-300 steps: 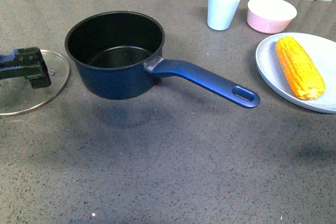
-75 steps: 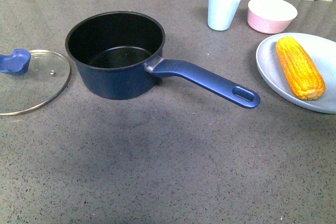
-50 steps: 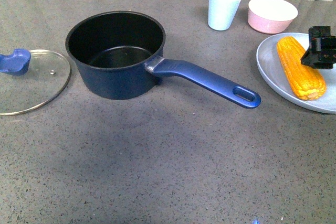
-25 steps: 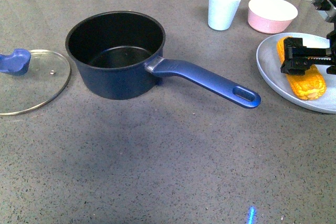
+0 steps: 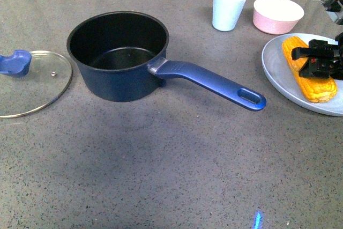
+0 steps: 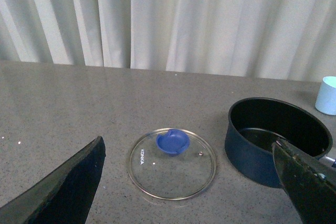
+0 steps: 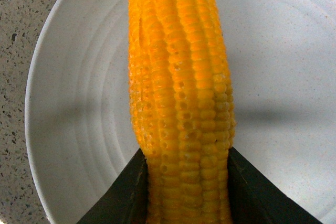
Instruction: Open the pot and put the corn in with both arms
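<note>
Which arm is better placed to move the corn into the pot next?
Right. The right gripper straddles the corn on the plate, fingers against both sides; the left gripper is open, near the lid.

text: KONKA | on: glass lid (image 6: pixel 176 170) | other text: none legible

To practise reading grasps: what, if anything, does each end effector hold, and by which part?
The right end effector clasps the corn around its middle, on the plate. The left end effector is open, holding nothing.
</note>
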Controlling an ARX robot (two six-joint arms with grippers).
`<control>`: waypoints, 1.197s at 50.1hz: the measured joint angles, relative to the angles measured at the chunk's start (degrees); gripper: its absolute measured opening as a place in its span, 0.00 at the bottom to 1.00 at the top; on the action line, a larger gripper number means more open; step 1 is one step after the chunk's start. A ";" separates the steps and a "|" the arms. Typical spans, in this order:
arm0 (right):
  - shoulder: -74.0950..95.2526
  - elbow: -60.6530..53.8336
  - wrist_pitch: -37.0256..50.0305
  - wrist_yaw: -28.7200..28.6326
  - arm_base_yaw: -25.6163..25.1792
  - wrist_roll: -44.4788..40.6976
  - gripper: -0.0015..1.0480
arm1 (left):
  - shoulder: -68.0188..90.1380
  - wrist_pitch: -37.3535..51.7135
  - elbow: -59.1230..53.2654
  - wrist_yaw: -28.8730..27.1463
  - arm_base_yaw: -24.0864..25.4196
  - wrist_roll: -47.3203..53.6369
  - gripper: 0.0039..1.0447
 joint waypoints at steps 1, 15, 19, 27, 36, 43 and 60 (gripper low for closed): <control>-0.33 -0.31 0.00 -0.15 -0.07 0.02 0.30 | 0.00 0.00 0.00 0.00 0.00 0.00 0.92; -11.47 -2.64 -1.44 -2.91 0.72 1.29 0.17 | 0.00 0.00 0.00 0.00 0.00 0.00 0.92; -12.66 1.16 -2.67 -3.85 3.93 1.84 0.15 | 0.00 0.00 0.00 0.00 0.00 0.00 0.92; -7.54 12.57 -6.32 -6.23 12.94 2.95 0.14 | 0.00 0.00 0.00 0.00 0.00 0.00 0.92; -0.33 24.48 -10.25 -8.57 21.57 2.97 0.14 | 0.00 0.00 0.00 0.00 0.00 0.00 0.92; 2.91 28.39 -11.74 -9.38 25.40 2.95 0.14 | 0.00 0.00 0.00 0.00 0.00 0.00 0.92; 9.53 32.59 -13.46 -9.60 30.32 2.93 0.13 | 0.00 0.00 0.00 0.00 0.00 0.00 0.92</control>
